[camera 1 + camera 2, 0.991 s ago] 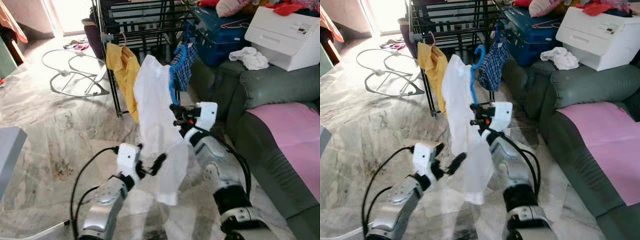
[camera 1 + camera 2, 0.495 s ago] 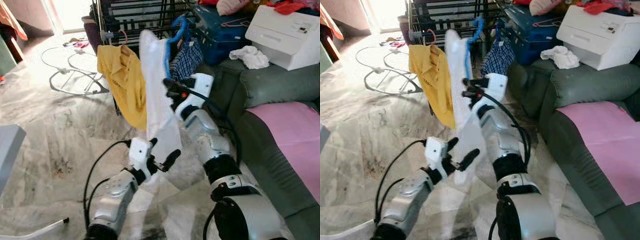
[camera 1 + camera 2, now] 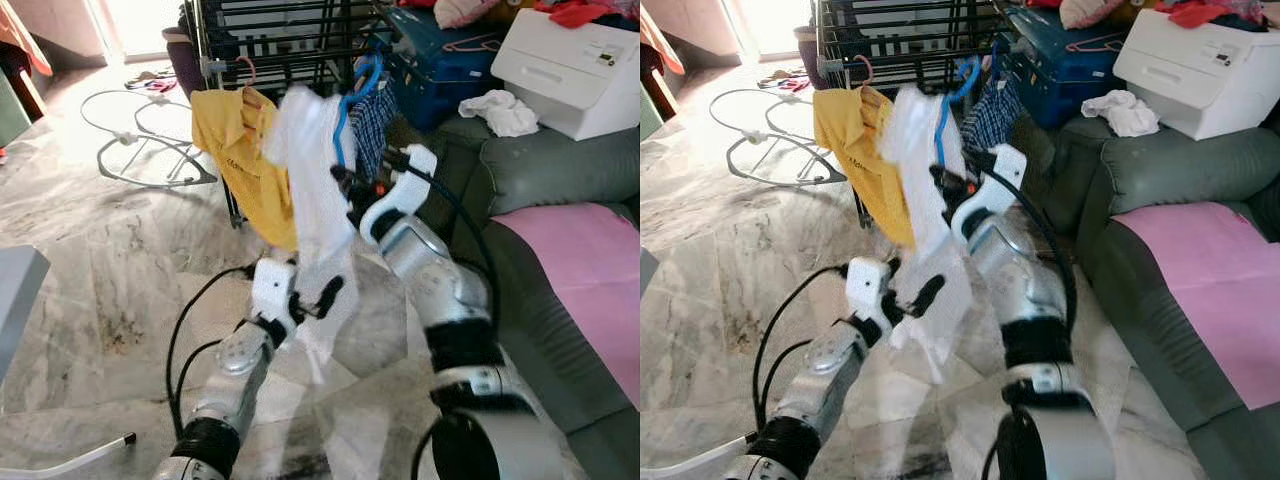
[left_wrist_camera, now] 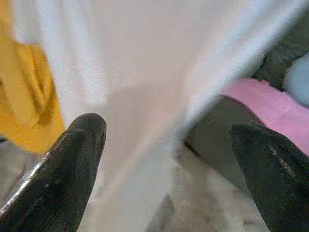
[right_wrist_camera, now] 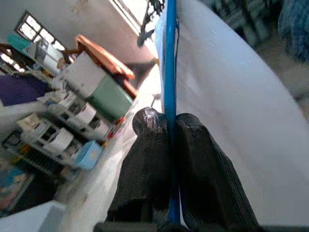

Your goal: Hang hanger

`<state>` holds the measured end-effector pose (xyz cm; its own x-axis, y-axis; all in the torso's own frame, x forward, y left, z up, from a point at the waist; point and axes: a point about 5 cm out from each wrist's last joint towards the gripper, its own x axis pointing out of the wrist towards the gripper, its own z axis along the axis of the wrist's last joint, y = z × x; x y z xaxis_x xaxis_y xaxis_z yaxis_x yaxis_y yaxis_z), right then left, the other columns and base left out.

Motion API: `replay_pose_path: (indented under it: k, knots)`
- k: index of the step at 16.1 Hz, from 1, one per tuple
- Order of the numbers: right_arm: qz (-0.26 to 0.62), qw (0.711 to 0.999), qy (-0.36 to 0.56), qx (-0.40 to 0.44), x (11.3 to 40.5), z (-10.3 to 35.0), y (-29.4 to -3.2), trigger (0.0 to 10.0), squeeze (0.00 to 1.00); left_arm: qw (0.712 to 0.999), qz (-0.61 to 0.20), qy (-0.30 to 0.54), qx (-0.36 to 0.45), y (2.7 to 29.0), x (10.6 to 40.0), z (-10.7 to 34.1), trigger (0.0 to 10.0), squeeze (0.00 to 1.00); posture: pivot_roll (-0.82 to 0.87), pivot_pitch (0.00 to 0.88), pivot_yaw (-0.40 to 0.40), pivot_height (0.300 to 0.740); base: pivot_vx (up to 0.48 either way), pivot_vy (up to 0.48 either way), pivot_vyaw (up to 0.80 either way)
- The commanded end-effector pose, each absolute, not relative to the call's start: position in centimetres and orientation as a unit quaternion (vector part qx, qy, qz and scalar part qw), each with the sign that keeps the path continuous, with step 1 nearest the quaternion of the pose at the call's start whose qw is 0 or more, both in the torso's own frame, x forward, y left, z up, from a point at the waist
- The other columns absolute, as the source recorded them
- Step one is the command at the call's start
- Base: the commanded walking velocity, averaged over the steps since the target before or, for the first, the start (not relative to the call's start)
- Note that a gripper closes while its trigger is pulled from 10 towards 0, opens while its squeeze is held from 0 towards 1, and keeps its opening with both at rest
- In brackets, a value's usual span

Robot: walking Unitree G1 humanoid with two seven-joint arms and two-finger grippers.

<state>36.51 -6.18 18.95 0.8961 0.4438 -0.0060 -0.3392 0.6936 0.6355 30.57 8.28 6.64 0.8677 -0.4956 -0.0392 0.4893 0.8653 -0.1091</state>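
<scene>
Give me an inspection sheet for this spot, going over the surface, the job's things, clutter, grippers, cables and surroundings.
Surface: marble floor, pale and veined.
Job's things: blue hanger carrying a white shirt, held up close to the black drying rack; its hook is not yet on a bar.
Clutter: yellow shirt and checked cloth hanging on the rack; white wire frame on the floor.
Grippers: right gripper shut on the hanger's stem; left gripper open, fingers apart at the shirt's lower part.
Cables: black cable looping along the left arm.
Surroundings: green sofa with pink cover, white box, blue suitcase.
</scene>
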Motion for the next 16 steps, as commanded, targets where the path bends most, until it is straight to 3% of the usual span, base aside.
replay_pose_path:
  k: [1,2,8,16]
  knots:
    - [0.246,0.903,0.065,0.345,35.9,20.7,-5.2,10.0,0.00,0.967,-0.251,0.031,-0.038,8.4,30.8,6.6,9.6,0.00,-0.24,0.007,-0.019,0.740,0.000,0.000,0.00]
    - [0.251,0.897,0.069,0.357,35.5,21.0,-5.2,10.0,0.00,0.967,-0.251,0.032,-0.037,8.3,30.7,6.4,0.0,0.00,-0.24,0.009,-0.021,0.740,0.000,0.000,0.00]
    - [0.280,0.880,0.085,0.373,34.3,22.5,-5.0,10.0,0.00,0.970,-0.236,0.032,-0.038,8.1,30.8,5.8,0.0,0.00,-0.25,0.012,-0.029,0.740,0.000,0.000,0.00]
    - [0.256,0.900,0.088,0.342,34.4,21.9,-5.9,10.0,0.00,0.978,-0.204,0.005,-0.048,9.9,31.3,6.4,0.0,0.00,-0.24,0.013,-0.027,0.740,0.000,0.000,0.00]
